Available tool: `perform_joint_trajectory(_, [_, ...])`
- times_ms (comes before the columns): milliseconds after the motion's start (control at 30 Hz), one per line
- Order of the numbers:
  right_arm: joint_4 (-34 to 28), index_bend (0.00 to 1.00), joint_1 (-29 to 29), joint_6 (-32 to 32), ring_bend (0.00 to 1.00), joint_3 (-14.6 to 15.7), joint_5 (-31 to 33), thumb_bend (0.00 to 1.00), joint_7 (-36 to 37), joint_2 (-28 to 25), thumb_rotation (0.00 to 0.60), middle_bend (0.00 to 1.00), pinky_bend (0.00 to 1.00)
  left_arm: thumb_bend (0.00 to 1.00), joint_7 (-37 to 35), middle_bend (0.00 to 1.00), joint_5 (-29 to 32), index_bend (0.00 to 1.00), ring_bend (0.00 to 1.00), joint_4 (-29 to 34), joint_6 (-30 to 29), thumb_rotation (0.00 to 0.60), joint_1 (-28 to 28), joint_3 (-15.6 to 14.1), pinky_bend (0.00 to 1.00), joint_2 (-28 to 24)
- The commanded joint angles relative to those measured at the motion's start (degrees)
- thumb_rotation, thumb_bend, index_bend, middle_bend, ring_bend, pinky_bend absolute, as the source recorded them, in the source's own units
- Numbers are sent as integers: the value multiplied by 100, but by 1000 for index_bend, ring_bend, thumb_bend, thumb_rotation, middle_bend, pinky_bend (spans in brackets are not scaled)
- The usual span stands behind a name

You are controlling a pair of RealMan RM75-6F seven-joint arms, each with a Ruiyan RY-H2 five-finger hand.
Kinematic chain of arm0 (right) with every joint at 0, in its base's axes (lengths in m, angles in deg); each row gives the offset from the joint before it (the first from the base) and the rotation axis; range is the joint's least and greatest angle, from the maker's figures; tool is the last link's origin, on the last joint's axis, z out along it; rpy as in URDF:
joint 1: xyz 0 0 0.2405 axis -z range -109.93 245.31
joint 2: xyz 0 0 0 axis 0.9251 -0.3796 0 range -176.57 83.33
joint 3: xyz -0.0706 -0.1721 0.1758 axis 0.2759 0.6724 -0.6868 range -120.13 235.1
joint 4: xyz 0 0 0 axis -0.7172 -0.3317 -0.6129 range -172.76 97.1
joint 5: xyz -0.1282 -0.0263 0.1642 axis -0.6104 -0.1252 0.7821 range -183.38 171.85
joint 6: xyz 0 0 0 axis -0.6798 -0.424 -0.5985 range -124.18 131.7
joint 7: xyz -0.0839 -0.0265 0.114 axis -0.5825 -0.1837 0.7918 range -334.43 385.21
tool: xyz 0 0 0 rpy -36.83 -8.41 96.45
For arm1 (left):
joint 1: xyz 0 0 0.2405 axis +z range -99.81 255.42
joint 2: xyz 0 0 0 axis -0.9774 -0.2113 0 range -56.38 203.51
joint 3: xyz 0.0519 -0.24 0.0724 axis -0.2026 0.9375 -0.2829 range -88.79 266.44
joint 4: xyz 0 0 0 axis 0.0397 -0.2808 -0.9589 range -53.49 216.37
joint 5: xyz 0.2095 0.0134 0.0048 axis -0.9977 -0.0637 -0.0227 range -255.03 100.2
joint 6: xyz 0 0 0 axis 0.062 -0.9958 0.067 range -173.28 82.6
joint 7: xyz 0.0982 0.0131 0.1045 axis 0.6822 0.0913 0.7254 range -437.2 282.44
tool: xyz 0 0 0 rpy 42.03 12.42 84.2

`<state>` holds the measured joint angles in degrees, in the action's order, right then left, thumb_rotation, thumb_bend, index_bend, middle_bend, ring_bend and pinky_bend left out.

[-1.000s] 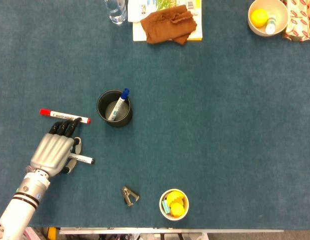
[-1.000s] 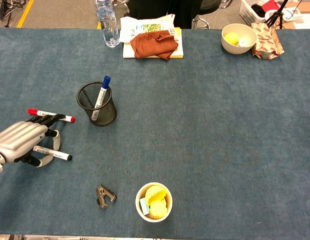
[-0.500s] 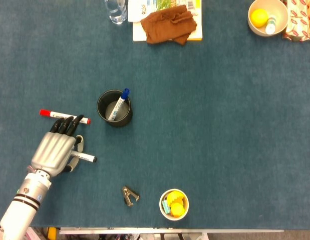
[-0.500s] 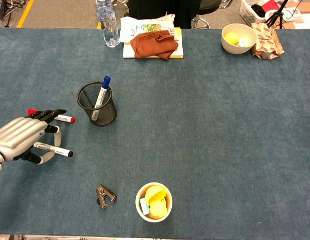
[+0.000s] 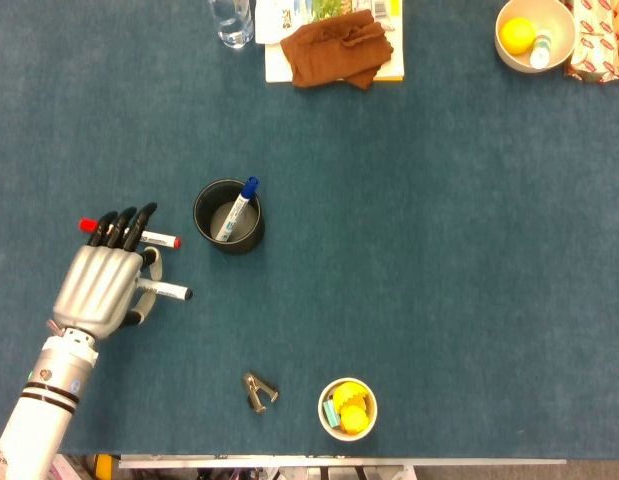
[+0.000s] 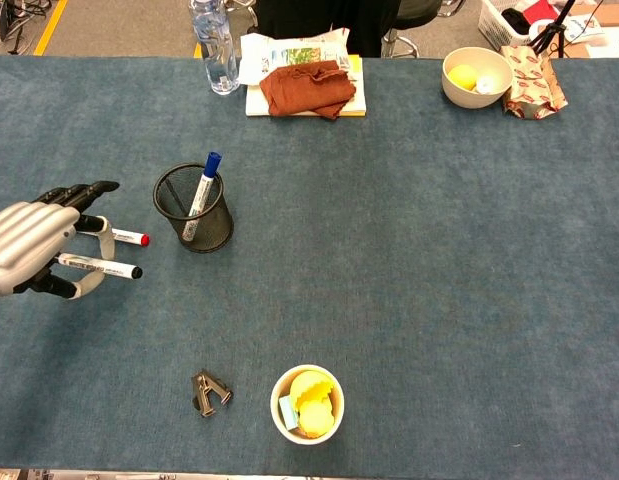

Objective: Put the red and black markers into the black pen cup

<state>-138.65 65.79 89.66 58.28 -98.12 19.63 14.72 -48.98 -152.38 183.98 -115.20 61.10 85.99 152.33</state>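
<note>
left hand (image 5: 101,287) had lifted, carrying the black marker (image 5: 165,292) up off the table. it pinched the marker, fingers (image 5: 121,226) stretched over the red marker (image 5: 160,240).

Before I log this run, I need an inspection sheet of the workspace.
Surface: blue cloth table.
Job's things: black pen cup upright, blue marker inside; red marker on the table, partly hidden under the fingers; black marker in the left hand's grip.
Clutter: staple remover, bowl of yellow items, brown cloth on a book, bottle, second bowl.
Hands: left hand holds the black marker; right not in view.
Cables: some on the floor beyond the table's far left corner.
Surroundings: floor and basket beyond the far edge, chest view.
</note>
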Motion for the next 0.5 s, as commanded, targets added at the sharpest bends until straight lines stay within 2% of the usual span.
perform_joint_trajectory(33, [-3, 239, -2, -7, 177, -2, 5, 0, 2, -1, 600, 255, 348, 328, 84, 11, -16, 604, 0, 77, -137, 600, -15, 116, 80, -30])
perform_joint_trajectory(267, [2, 239, -7, -29, 177, -6, 21, 0, 3, 1, 600, 255, 348, 329, -28, 18, -92, 608, 0, 262, -491, 600, -32, 471, 82, 68])
perform_joint_trajectory(500, [6, 239, -12, -44, 176, -15, 39, 0, -1, 4, 600, 255, 348, 328, -219, 29, -126, 610, 0, 409, -564, 600, -95, 656, 90, 138])
